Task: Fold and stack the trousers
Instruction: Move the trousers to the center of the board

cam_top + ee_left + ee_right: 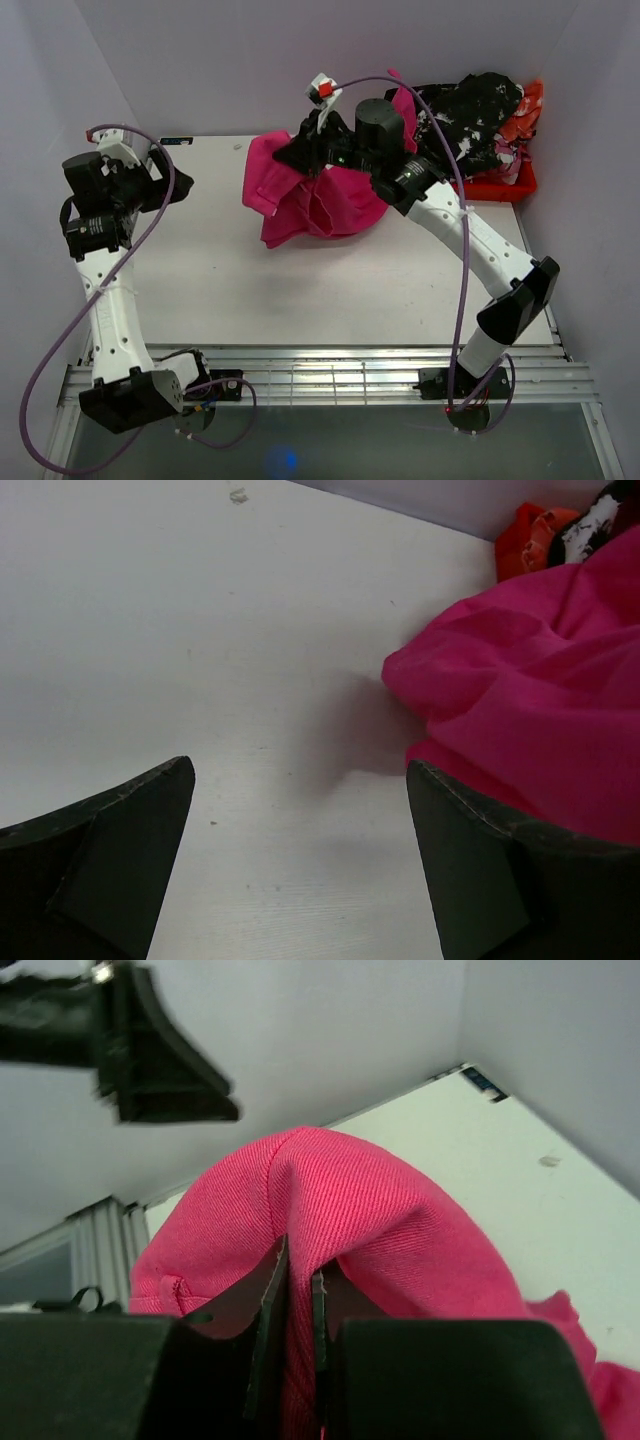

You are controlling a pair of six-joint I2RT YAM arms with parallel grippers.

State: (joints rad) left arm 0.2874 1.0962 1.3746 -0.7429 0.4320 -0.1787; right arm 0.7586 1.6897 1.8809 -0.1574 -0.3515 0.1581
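Firstly, at the left: the left gripper (172, 188), black, is held over the white table (200, 290) near its left edge and points toward the middle. Its jaws are spread wide, with nothing between them. In the left wrist view its two fingers (120, 850) frame bare tabletop. The right-hand finger only looks close to the edge of the pink cloth; it does not touch it. A purple cable (60, 340) loops from the wrist down to the arm's base.

Next, at the centre: the trousers (320, 205), plain bright magenta-pink, hang unfolded and crumpled from the right gripper over the far middle of the table. Most of the cloth is held up off the surface, with a flap spreading to the left. The two legs cannot be told apart.

At the cloth's upper left: the right gripper (303, 150), its arm reaching in from the near right. The jaws are nearly closed and pinch a ridge of the trousers. In the right wrist view the cloth rises in a rounded hump from between the fingers (245, 1340) and drapes down either side.

Lastly, at the far right: a red crate (505, 188) stands in the table's far corner, behind the right arm. It is heaped with black cloth (480, 110) flecked white and an orange-red piece (527, 105).
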